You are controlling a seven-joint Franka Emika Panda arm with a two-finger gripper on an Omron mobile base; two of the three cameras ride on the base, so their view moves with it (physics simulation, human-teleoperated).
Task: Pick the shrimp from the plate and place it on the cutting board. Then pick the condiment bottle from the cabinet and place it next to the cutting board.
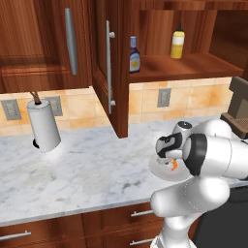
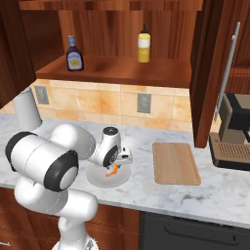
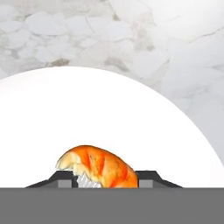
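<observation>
One shrimp (image 3: 98, 168) is seen on the one plate (image 3: 109, 127), at the gripper (image 3: 103, 178); in the hand view it lies between the two dark finger tips, but whether the fingers are clamped on it or apart cannot be told. In the right base view the shrimp (image 2: 113, 170) shows as an orange speck under the gripper (image 2: 115, 163), over the plate (image 2: 97, 179), which sits near the front edge of the marble counter (image 2: 215, 195). One cutting board (image 2: 176, 163) lies flat on the counter to the right of the plate, apart from it, and nothing is seen on it. The cabinet (image 2: 122, 68) is open, its door (image 1: 110, 68) swung outward with one long silver bar handle (image 1: 108, 68). On its inner shelf two bottles are counted: one condiment bottle (image 2: 74, 53) toward the shelf's left end and one yellow squeeze bottle (image 2: 143, 45) further right, both upright and well apart. One paper towel roll (image 1: 43, 126) stands upright on the counter at the left, and one coffee machine (image 2: 232, 132) stands at the counter's right end.
</observation>
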